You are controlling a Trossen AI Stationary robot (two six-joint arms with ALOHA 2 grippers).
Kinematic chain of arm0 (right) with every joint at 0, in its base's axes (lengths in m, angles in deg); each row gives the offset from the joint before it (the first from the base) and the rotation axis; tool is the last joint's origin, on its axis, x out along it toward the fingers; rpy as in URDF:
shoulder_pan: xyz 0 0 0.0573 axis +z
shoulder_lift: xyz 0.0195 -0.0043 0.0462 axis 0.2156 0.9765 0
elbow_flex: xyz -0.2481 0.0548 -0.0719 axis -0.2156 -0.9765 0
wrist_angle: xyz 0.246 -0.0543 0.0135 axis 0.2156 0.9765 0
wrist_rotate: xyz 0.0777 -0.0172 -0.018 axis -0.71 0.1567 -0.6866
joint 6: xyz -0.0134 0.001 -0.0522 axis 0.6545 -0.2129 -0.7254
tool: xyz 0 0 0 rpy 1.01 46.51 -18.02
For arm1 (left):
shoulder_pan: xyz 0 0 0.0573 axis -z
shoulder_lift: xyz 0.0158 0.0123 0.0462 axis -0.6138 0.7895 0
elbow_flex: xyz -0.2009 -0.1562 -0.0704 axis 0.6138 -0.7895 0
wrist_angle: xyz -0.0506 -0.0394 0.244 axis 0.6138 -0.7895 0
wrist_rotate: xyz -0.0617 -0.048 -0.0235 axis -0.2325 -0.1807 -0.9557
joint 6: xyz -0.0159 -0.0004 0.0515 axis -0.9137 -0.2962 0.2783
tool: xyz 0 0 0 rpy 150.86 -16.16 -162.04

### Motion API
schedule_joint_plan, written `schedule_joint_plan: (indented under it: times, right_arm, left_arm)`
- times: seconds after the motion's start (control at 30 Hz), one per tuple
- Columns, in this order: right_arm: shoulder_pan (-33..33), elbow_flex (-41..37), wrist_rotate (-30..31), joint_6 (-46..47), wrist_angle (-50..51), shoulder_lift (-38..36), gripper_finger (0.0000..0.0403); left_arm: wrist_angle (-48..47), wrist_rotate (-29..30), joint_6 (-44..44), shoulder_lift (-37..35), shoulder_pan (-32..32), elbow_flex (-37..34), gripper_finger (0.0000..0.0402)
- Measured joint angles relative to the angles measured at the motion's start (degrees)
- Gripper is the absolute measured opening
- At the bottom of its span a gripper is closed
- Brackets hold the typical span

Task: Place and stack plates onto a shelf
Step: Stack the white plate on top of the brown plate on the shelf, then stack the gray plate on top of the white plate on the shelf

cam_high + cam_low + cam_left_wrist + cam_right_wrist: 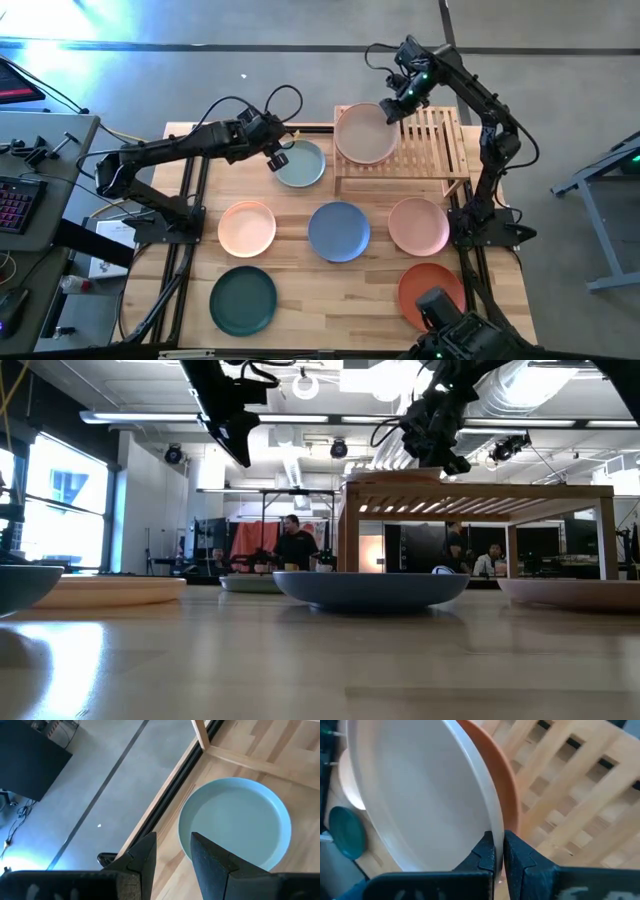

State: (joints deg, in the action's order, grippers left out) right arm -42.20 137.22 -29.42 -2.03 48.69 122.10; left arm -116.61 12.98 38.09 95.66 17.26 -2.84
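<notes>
My right gripper [392, 108] [499, 851] is shut on a pale pink plate [365, 133] [415, 795] over the left half of the slatted bamboo shelf [440, 150] [480, 495]. Right under that plate a terracotta plate [511, 805] lies on the slats. My left gripper [277, 158] [172, 857] is open and hangs above the near left rim of the sage green plate [302, 164] [235, 820], which lies flat on the table left of the shelf. In the low view the left gripper [235, 438] is well above the tabletop. My right gripper pinches the pale pink plate's rim [496, 827] between its two fingers, at the plate's far right edge. The fingers come slanting down from the table's far right. The plate sits tilted over the terracotta plate; whether its other edge rests on that plate I cannot tell.
Other plates lie flat on the table: peach [247, 228], blue [339, 231] [370, 588], pink [418, 225], dark green [243, 300], red-orange [432, 290]. The shelf's right half [445, 135] shows bare slats. People sit and stand in the room behind the table.
</notes>
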Motion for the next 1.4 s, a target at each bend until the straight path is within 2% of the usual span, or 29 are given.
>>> schedule_joint_plan:
  times: [0.23,0.4,0.87,1.2,1.4]
  right_arm:
    - [0.11,0.00,0.24,1.26,0.04,0.00,0.0004]
    - [0.28,0.00,2.63,1.57,0.04,0.00,0.0018]
    - [0.32,0.00,2.95,1.62,-0.81,-0.02,0.0093]
    - [-0.59,0.00,-0.30,1.38,3.31,-0.19,0.0097]
    - [0.07,0.15,-1.40,1.14,3.52,-2.74,0.0097]
  left_arm:
    - [-0.01,-0.02,0.93,0.00,-0.06,-0.02,0.0110]
    - [-0.01,-0.04,0.94,0.00,-0.06,-0.02,0.0110]
    - [-0.01,-0.04,0.99,0.02,-0.06,-0.02,0.0110]
    - [-1.22,-1.83,-0.97,0.02,-0.06,-0.03,0.0110]
    - [-1.99,-2.01,-1.07,0.02,-0.06,-0.04,0.0110]
